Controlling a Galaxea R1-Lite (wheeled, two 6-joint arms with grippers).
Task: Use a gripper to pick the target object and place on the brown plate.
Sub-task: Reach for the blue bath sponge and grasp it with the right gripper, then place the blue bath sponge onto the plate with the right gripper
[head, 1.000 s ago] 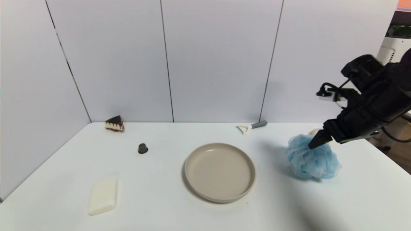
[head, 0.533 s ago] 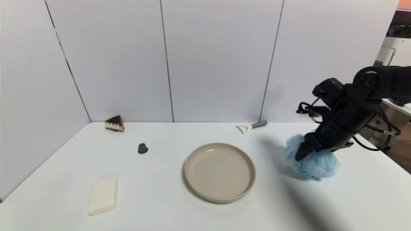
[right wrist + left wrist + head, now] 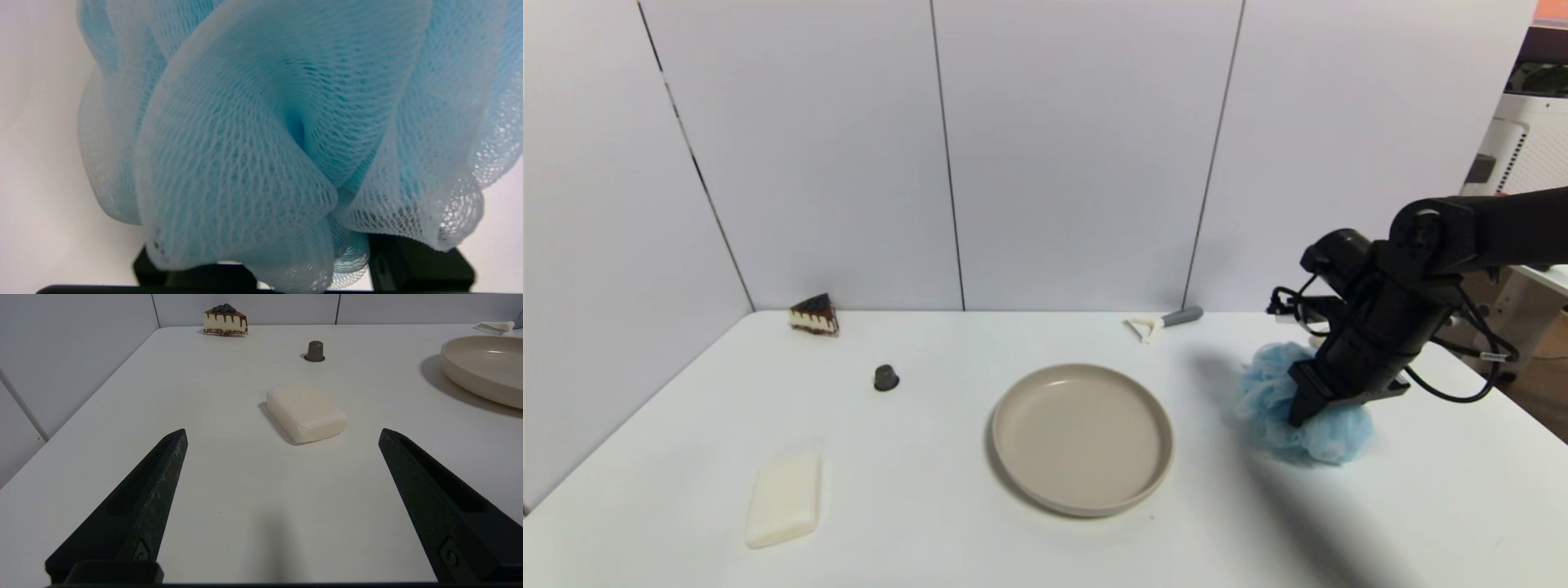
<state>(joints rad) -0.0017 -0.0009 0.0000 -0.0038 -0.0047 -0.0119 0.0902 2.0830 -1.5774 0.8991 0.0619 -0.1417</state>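
The light-blue mesh bath pouf (image 3: 1262, 400) lies on the white table, right of the beige-tan plate (image 3: 1083, 438). My right gripper (image 3: 1298, 412) points down and is pressed into the pouf's top. In the right wrist view the pouf (image 3: 261, 122) fills the frame; the jaw bases show wide apart on either side and the tips are hidden in the mesh. My left gripper (image 3: 282, 433) is open and empty, low over the table near the front left, and out of the head view. The plate (image 3: 482, 367) is empty.
A cream soap bar (image 3: 784, 496) lies at the front left, just ahead of the left gripper (image 3: 305, 411). A dark capsule (image 3: 886, 378), a cake slice (image 3: 814, 315) and a peeler (image 3: 1164, 321) lie farther back. The table's right edge is close to the pouf.
My right arm has come down and slightly left, sinking the gripper from the pouf's top edge into the mesh. The pouf is squashed lower. The rest has not moved.
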